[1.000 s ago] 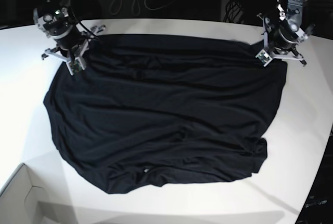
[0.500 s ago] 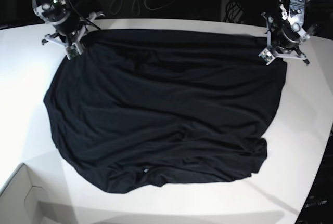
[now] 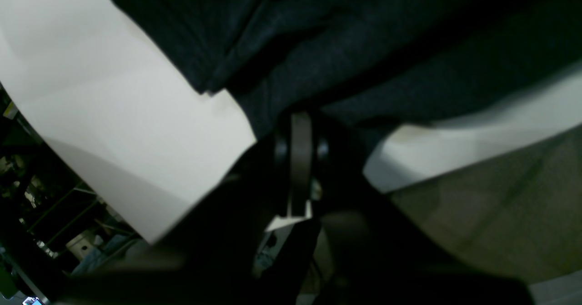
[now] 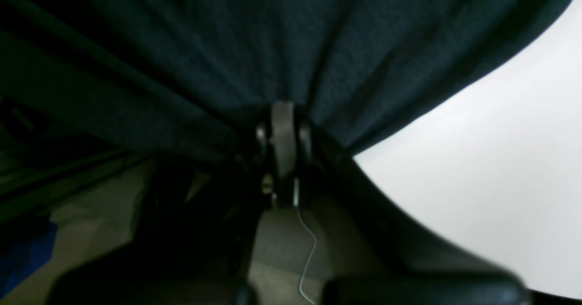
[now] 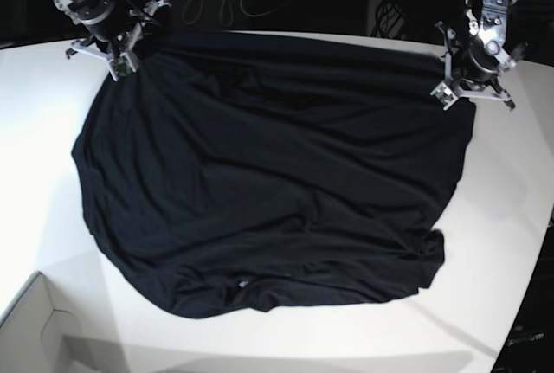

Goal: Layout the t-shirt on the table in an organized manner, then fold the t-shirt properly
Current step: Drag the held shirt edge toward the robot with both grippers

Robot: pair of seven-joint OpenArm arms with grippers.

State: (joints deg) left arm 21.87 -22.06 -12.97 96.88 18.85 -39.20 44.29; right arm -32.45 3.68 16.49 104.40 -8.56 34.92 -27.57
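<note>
t-shirt [image 5: 268, 183] far corners pinched by both tools (clamped).

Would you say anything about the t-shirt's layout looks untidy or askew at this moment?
Yes. The t-shirt is not flat: its near hem is bunched into folds on the table, with one corner curled over. Both grippers, left and right, pinch its far corners.

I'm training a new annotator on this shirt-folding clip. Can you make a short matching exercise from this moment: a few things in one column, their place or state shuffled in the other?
Things:
1. t-shirt
2. left gripper
3. right gripper
4. table

States or places:
A. white, under the cloth
B. shut on the shirt, base view's right
C. black, spread out, wrinkled
D. shut on the shirt, base view's left

Pairs: 1-C, 2-B, 3-D, 4-A
</note>
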